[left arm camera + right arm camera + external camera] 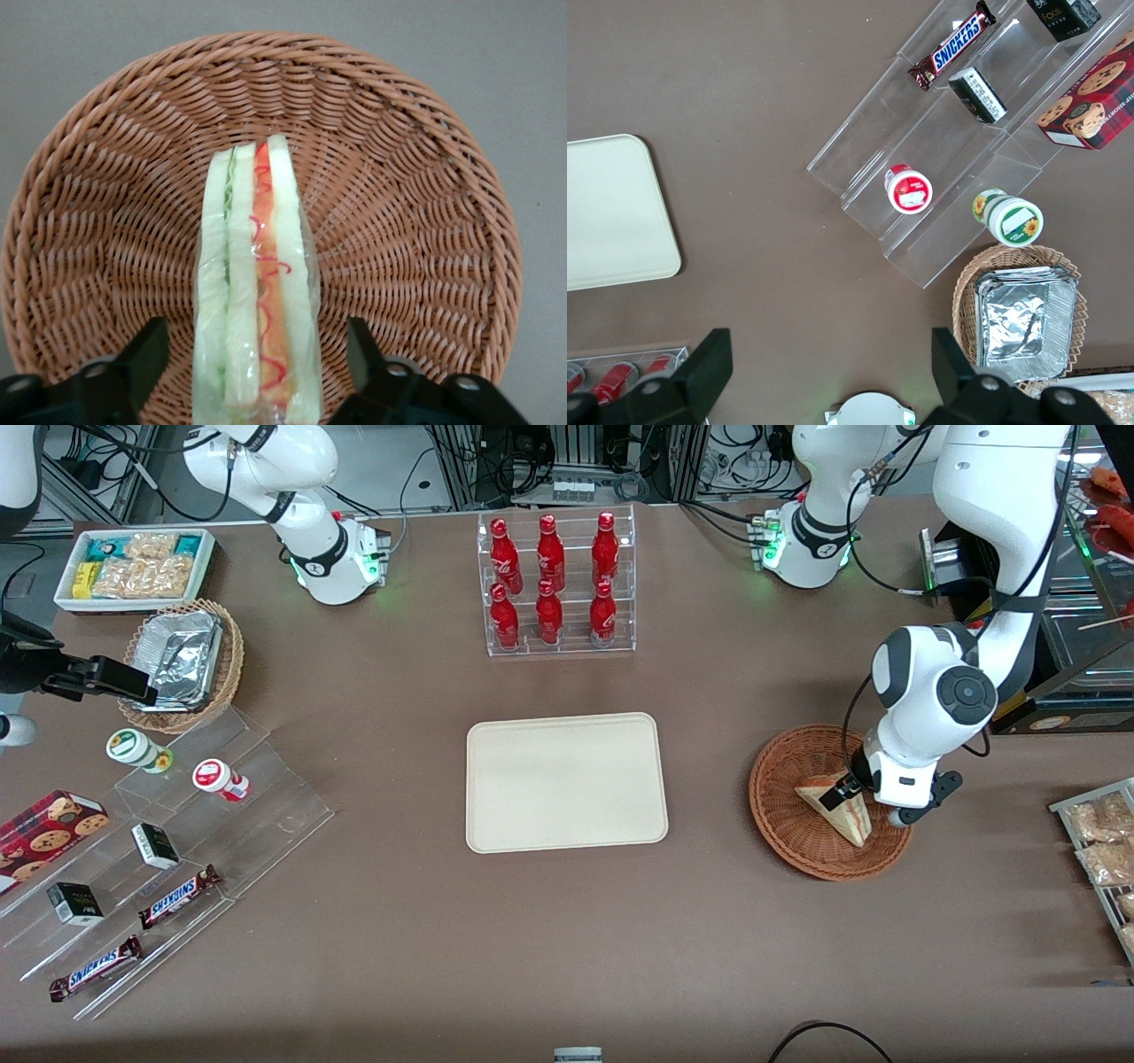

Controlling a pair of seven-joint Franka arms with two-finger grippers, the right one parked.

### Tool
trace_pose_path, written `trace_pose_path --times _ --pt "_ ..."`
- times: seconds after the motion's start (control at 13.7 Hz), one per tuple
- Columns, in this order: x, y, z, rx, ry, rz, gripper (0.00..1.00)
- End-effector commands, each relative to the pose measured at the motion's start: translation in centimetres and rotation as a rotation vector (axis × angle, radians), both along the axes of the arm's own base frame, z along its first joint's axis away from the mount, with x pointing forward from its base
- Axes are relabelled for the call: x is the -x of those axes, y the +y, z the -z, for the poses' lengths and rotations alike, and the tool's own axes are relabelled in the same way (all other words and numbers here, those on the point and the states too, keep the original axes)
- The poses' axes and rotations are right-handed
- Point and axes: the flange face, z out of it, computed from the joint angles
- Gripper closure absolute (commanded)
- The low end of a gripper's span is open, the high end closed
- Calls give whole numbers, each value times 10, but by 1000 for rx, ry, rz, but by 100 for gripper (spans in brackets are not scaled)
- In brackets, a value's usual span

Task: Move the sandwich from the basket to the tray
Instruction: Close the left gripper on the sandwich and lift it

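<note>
We see the gripper point(840, 790) lowered into the basket point(788, 815), its fingers point(142, 359) spread on either side of the sandwich point(257, 292) with a gap showing on both sides. The sandwich point(837, 808) rests in the basket on its edge, wrapped in clear film, its red and green filling facing the wrist camera. The tray point(565, 781) lies bare on the tabletop point(567, 939), well apart from the basket, toward the parked arm's end
</note>
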Motion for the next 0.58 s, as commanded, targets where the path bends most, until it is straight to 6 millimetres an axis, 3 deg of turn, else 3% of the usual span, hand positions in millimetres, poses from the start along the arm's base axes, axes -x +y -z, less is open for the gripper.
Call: trace_pose_path --times 0.0,0.29,0.51 --pt "-1 -5 1 -8 -17 -7 100" --pt "-3 -9 -8 -5 -26 -20 100" --pt "-7 -9 -37 -11 -8 -20 100"
